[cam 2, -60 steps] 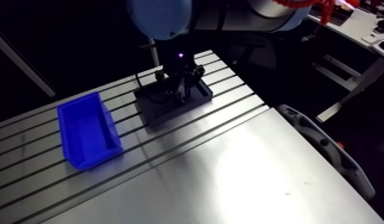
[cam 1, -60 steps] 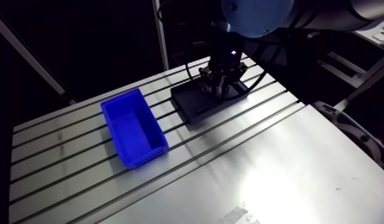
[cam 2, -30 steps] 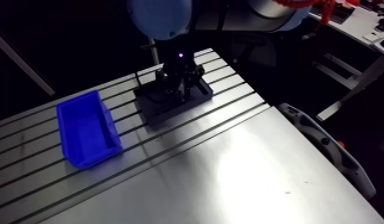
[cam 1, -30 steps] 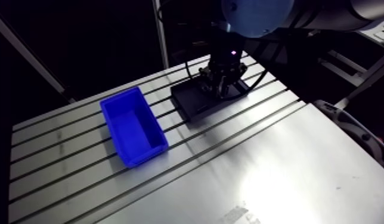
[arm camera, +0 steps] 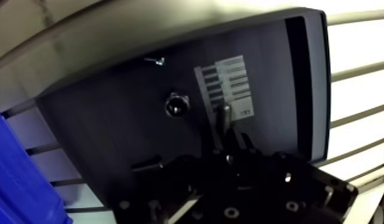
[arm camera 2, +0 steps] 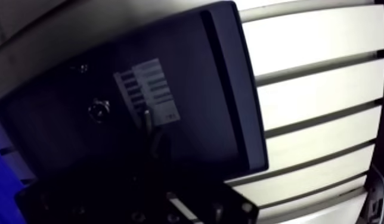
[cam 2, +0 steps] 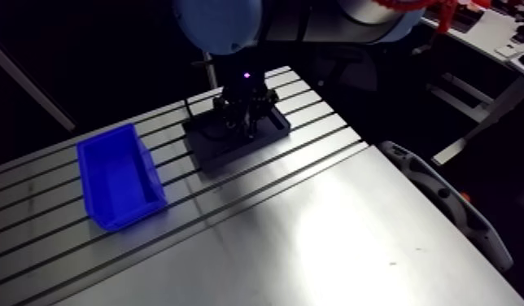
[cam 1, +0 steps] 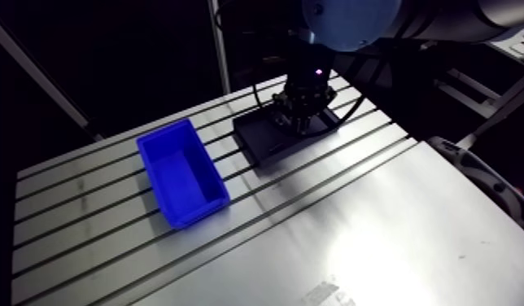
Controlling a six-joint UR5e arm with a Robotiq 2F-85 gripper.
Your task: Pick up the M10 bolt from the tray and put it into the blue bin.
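In the arm view my gripper (cam 1: 303,120) hangs over the black tray (cam 1: 265,146) at the back of the table. The wrist view shows its two fingers drawn close together (arm camera: 225,136), shut on a dark bolt (arm camera: 225,114) whose shank sticks out ahead of the fingertips, above the tray floor (arm camera: 111,125). The blue bin (cam 1: 182,172) stands open and empty to the left of the tray, and its corner (arm camera: 9,179) shows beside the gripper in the wrist view.
On the tray floor lie a round socket-head part (arm camera: 176,105), a small screw (arm camera: 154,59) and a white printed label (arm camera: 230,80). The slotted table (cam 1: 330,228) stretches wide in front of the tray.
The gripper has stayed at the same height over the tray, in the same place above it. Bin and tray have not moved.
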